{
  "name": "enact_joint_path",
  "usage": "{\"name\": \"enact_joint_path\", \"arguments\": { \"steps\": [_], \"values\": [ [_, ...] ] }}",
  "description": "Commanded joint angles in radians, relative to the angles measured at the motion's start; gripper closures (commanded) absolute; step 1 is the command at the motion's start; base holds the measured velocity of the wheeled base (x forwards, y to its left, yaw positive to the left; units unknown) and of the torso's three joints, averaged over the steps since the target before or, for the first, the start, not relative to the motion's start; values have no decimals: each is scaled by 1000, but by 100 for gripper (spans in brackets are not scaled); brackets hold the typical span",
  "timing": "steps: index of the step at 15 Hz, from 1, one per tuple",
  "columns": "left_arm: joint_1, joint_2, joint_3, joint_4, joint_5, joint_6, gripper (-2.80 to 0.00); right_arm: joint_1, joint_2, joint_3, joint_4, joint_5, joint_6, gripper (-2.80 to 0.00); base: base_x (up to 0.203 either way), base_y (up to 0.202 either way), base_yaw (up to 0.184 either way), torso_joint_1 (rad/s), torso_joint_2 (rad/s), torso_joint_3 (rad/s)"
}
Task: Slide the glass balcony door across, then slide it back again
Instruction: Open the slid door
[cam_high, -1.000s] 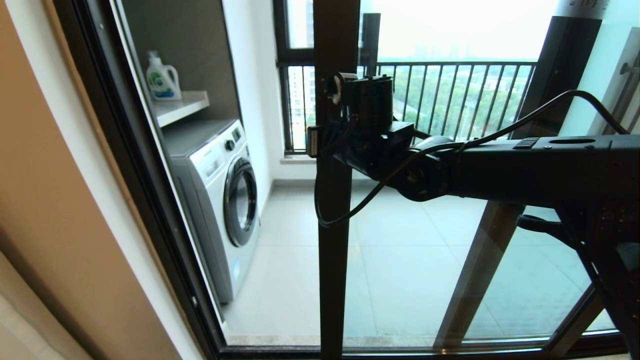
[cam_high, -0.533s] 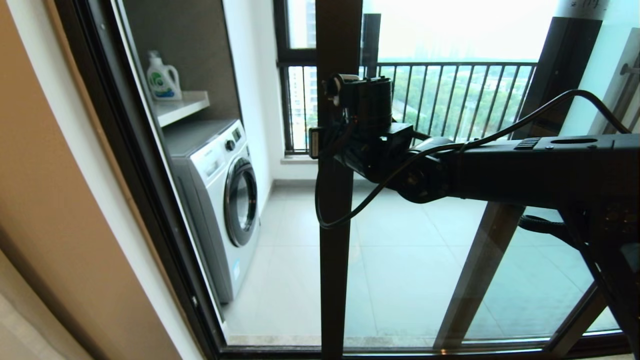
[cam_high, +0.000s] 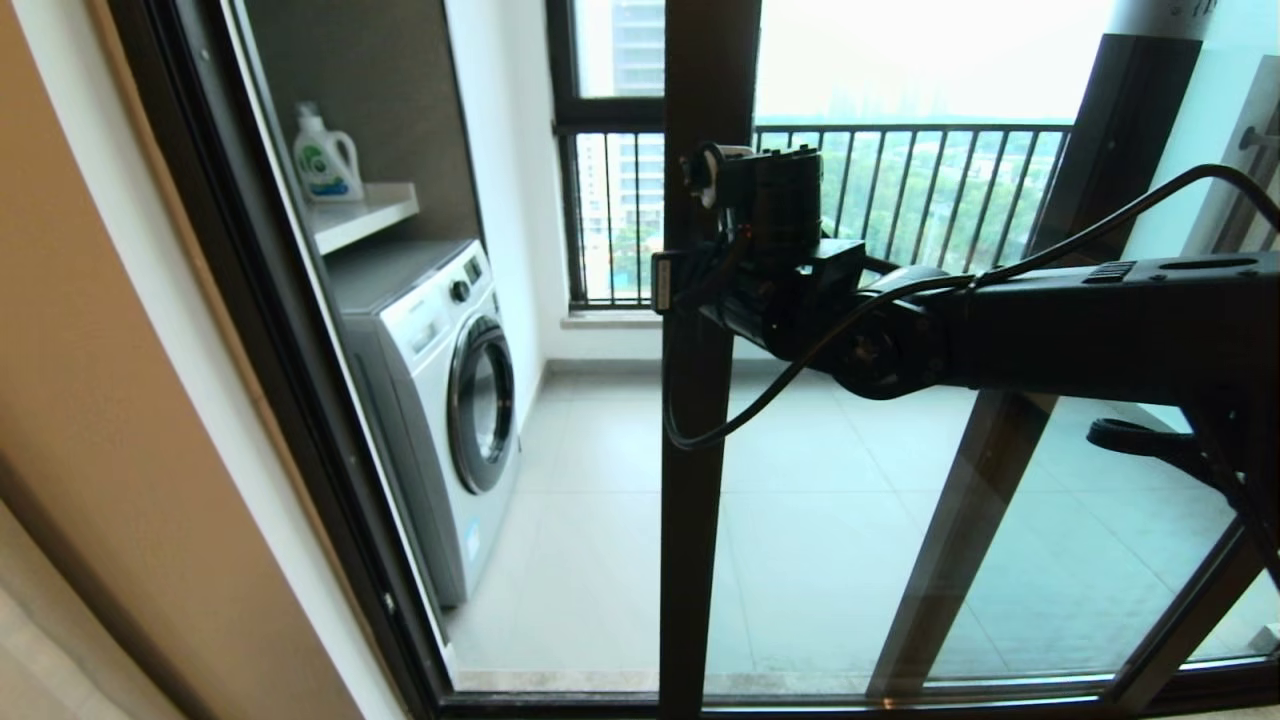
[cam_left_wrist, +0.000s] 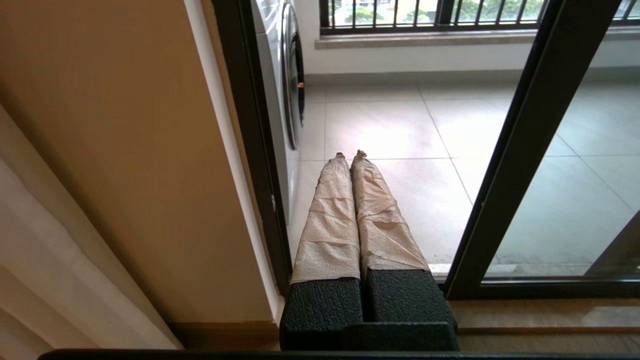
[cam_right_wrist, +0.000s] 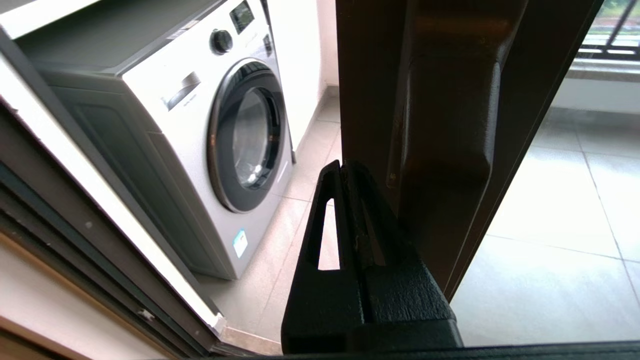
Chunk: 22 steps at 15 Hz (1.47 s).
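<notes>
The glass balcony door (cam_high: 850, 560) stands partly open, its dark upright (cam_high: 700, 560) near the middle of the head view. My right arm reaches across to that upright at chest height. The right gripper (cam_right_wrist: 342, 167) is shut, with its black fingers lying against the edge of the upright (cam_right_wrist: 370, 75), beside the dark recessed pull handle (cam_right_wrist: 445, 150). Nothing is between the fingers. My left gripper (cam_left_wrist: 350, 154), with tape-wrapped fingers, is shut on nothing and points forward, nearly level, at the open doorway to the left of the upright (cam_left_wrist: 525, 150).
A white washing machine (cam_high: 440, 400) stands left on the balcony, under a shelf (cam_high: 365, 215) with a detergent bottle (cam_high: 325, 155). The black-barred railing (cam_high: 920, 190) closes the far side. The fixed dark frame (cam_high: 280, 380) and beige wall (cam_high: 100, 400) bound the opening's left side.
The door's upright and my right gripper have moved together to the right, widening the opening by the washing machine. The left arm has not moved.
</notes>
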Motion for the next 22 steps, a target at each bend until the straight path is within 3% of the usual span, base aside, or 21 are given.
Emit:
{"name": "enact_joint_path", "arguments": {
  "steps": [1,9,14,22],
  "values": [
    [0,0,2,0,0,0,0,4,-55,39,-4,1,0,0,0,0,0,0,0,0],
    [0,0,2,0,0,0,0,79,-77,15,-22,8,-37,0,0,0,0,0,0,0],
    [0,0,2,0,0,0,0,33,44,-101,-21,10,-33,0,0,0,0,0,0,0],
    [0,0,2,0,0,0,0,-18,77,-105,-30,1,-27,0,0,0,0,0,0,0]
  ]
}}
